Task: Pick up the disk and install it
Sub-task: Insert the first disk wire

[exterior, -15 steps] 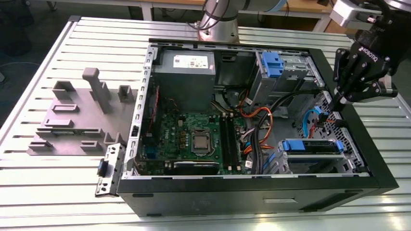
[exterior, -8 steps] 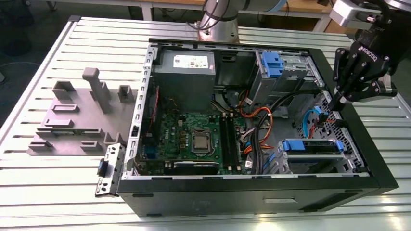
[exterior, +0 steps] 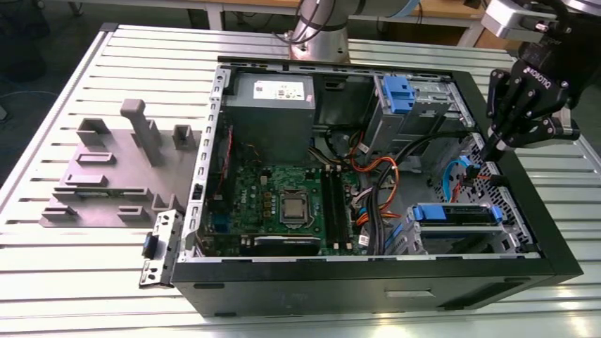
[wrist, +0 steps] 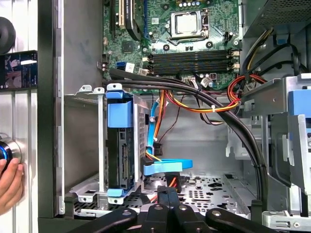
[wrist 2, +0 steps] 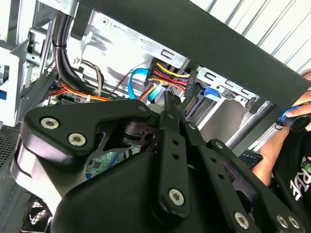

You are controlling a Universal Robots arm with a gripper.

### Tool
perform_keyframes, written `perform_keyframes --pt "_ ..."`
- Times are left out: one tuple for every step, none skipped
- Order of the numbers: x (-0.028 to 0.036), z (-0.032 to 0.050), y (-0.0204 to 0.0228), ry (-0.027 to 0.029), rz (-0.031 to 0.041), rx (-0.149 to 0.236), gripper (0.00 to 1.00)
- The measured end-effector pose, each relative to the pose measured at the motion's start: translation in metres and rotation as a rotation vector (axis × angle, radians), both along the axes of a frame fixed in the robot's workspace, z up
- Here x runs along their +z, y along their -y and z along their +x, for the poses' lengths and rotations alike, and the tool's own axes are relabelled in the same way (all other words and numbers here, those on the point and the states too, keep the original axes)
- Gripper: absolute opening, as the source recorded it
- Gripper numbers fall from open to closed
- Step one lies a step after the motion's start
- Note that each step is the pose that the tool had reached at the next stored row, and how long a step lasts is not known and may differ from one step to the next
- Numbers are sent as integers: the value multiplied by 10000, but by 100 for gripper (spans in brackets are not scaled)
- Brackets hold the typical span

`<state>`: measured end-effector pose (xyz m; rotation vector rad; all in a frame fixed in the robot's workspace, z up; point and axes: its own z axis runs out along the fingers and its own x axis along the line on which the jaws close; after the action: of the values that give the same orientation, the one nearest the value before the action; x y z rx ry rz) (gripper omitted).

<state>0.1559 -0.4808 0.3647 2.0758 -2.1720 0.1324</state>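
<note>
**Blue rails, green board, black shell**

The computer case (exterior: 376,282) is black outside and bare silver-grey metal inside. Its motherboard (exterior: 263,179) is green, with black memory slots and a silver processor lid. The power supply (exterior: 272,105) is grey with a white sticker. In the first wrist view, the disk (wrist: 120,145) shows dark grey between bright blue rails. The data cable (wrist: 152,121) is light blue and ends in a flat blue connector. The wire bundle (wrist: 204,108) mixes orange, red, yellow and black. The gripper (exterior: 491,146) is matt black with silver screw heads. The tabletop (exterior: 75,274) is pale silver-white, striped by dark parallel grooves. The fixture (exterior: 103,176) on it is plain grey.
</note>
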Motion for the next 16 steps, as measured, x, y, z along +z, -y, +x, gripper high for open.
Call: perform_keyframes --pt "0 0 -2 0 0 0 11" --pt "0 0 -4 0 -1 1 11" --pt "0 0 -6 0 0 1 11" --pt "0 0 -8 0 -1 0 11" --pt "0 0 -9 0 0 0 11" --pt "0 0 -11 0 -1 0 11" --pt "0 0 -13 0 -1 1 11" --pt "0 0 -15 0 -2 0 11" --pt "0 0 -17 0 -3 1 11" --pt "0 0 -21 0 -2 1 11" --pt "0 0 -23 0 -2 1 11" --pt "0 0 -24 0 -3 0 11" --pt "0 0 -26 0 -3 0 11" --pt "0 0 -28 0 -4 0 11" --pt "0 0 -30 0 -4 0 11" --pt "0 0 -32 0 -4 0 11"
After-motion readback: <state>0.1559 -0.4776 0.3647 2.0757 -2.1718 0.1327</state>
